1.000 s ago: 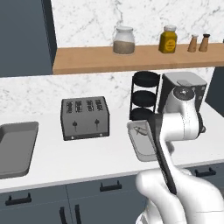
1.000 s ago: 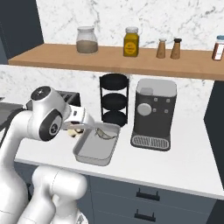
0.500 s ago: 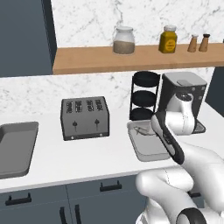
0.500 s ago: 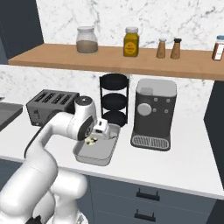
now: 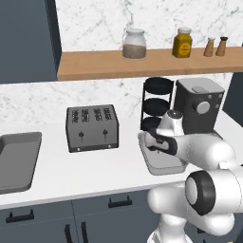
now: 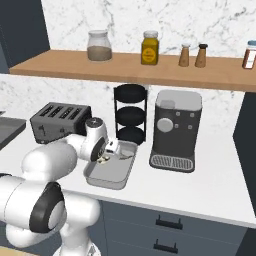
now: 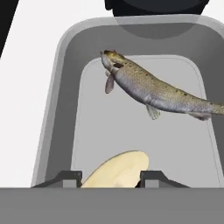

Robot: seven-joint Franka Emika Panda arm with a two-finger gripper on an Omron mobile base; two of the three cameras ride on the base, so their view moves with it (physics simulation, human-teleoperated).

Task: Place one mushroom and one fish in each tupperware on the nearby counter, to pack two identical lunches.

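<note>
A fish (image 7: pixel 153 89) is already lying in the centre-frame tupperware (image 7: pixel 57 109) as a mushroom (image 7: pixel 116 170) is lowered between the gripper (image 7: pixel 111 178) tips, whether clamped or freed cannot be told, while the left-edge tupperware (image 5: pixel 16 161) is seen unfilled.

My arm folded low — elbow bulging near base, forearm reaching forward. End effector (image 7: pixel 109 177) pointing down, wrist bent over. My two fingertips (image 7: pixel 68 178) set a little apart with pale rounded item between them — grip or mere contact, can't tell.
</note>
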